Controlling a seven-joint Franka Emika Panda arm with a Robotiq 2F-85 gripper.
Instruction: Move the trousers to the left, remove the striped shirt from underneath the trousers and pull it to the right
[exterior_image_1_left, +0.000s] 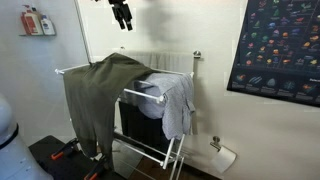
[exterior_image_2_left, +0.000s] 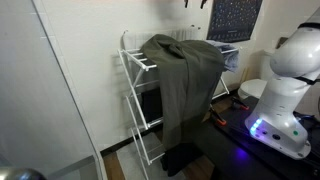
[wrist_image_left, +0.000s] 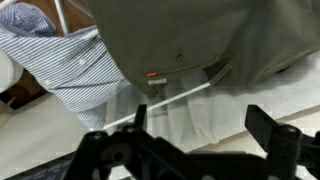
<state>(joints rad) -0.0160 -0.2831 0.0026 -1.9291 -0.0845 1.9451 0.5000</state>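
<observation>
The olive-green trousers hang over a white drying rack and show in both exterior views. The pale blue-grey striped shirt hangs on the rack beside the trousers, with part of it under them. In the wrist view the trousers fill the top and the striped shirt lies at the left. My gripper hangs well above the rack, apart from both garments. Its fingers are spread wide and hold nothing.
A white towel hangs on a rail behind the rack against the wall. A dark poster hangs on the wall. Bottles stand on a high shelf. The robot base stands next to the rack, and a glass panel is close by.
</observation>
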